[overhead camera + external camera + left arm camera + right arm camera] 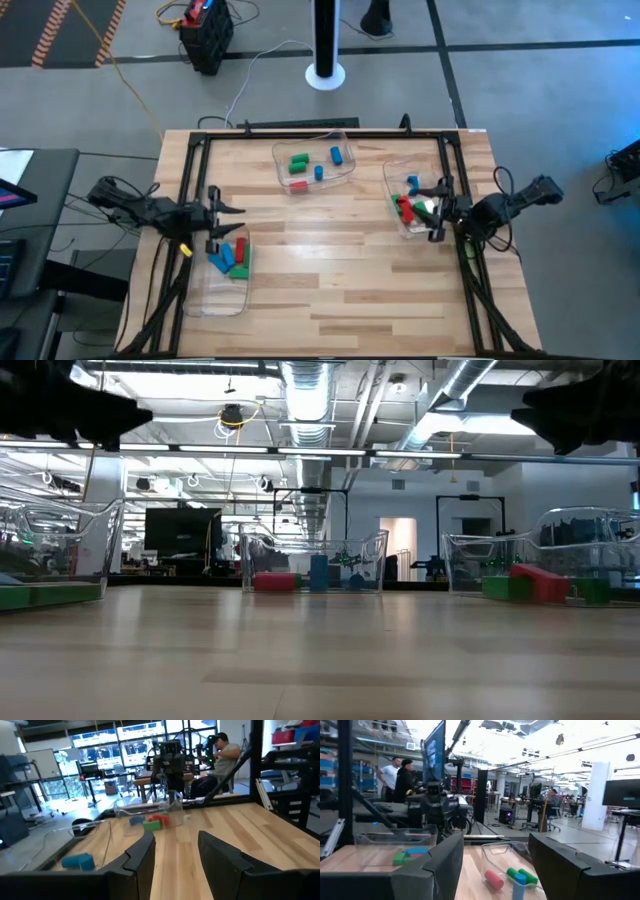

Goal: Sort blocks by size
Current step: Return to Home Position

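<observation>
Left end effector fingers fill the wrist view, partly open, nothing between them. From above it hangs at the left tray's far end. Right end effector is likewise open and empty (its wrist view shows a clear gap), hovering over the right tray.

Blocks all lie in trays: blue, red and green left; red, green and blue right; two green, two blue and a red in the far tray. None seen loose on the bench.

Sorting looks done, so only retracting remains. Risk: fingers hang above thin tray walls, so a dip while swinging home could snag a rim, tip a tray and spill blocks.
</observation>
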